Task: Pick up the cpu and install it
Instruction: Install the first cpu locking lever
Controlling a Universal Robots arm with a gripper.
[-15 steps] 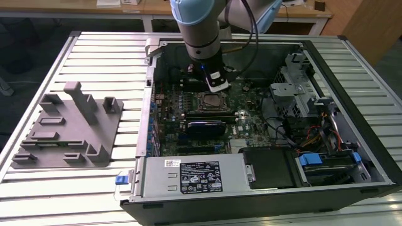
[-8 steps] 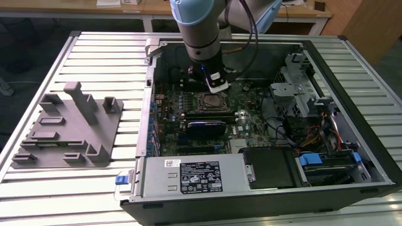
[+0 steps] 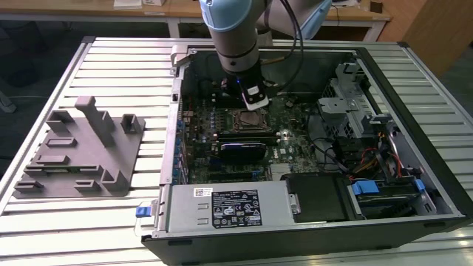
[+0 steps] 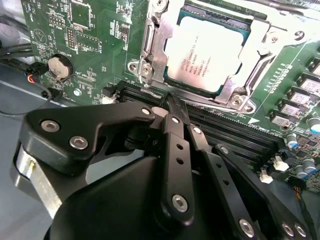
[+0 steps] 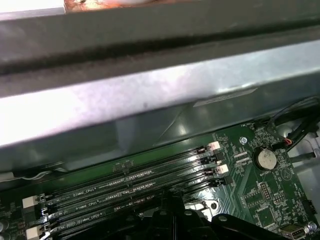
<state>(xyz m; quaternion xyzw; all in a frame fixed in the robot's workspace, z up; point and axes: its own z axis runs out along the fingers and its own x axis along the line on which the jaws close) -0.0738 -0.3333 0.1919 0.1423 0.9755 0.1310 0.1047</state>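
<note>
we see the cpu already lying in its socket frame on the motherboard. our tool, fingers pressed together and empty, hangs just beside it over the memory slots. we judge seating done; the frame looks unlatched.

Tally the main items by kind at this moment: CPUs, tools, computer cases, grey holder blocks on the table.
cpu: 1, seated in its socket
tool: 1, shut, empty
computer case: 1
grey holder block: 1
Total: 4
</note>
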